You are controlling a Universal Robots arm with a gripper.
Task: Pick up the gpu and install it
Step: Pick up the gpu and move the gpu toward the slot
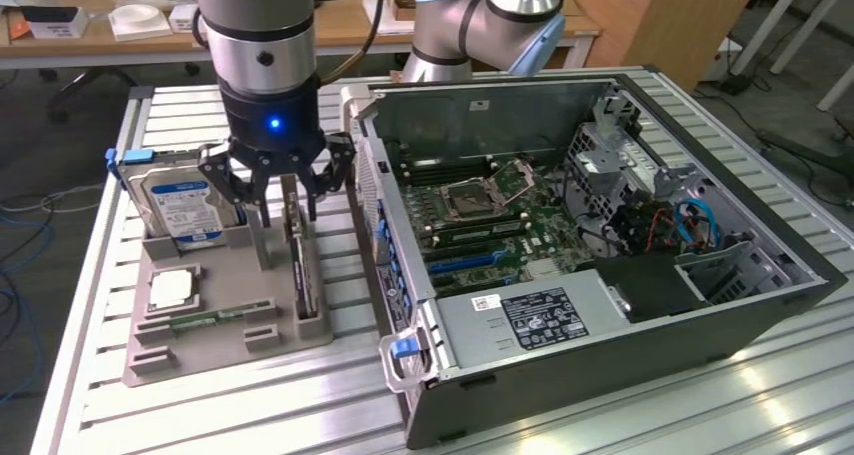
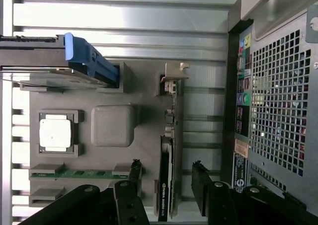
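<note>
One thin, flat, dark rectangular circuit card, the gpu [image 1: 302,270], stands on edge in a slot of the grey moulded fixture tray [image 1: 220,355]. It occupies the side of the tray nearest the open black-and-silver computer case [image 1: 627,375] and is not installed. Its pale metal bracket [image 2: 175,72] is at the end nearer the silver hard drive with the blue label [image 1: 184,210], which stands in the same tray. The card's long axis runs along the tray, roughly parallel to the case wall beside it.

The black gripper [image 1: 283,210] on the single arm is directly above the card. Its fingers [image 2: 133,178] are spread apart, one on each side of the card's thin body. The wrist view shows a gap between each finger and the card, so nothing is clamped. The closing direction therefore lies across the card's thickness, at right angles to its long axis. Whether the fingertips are level with the card's upper edge cannot be determined. Tray and case rest on a slatted aluminium table [image 1: 267,415].
</note>
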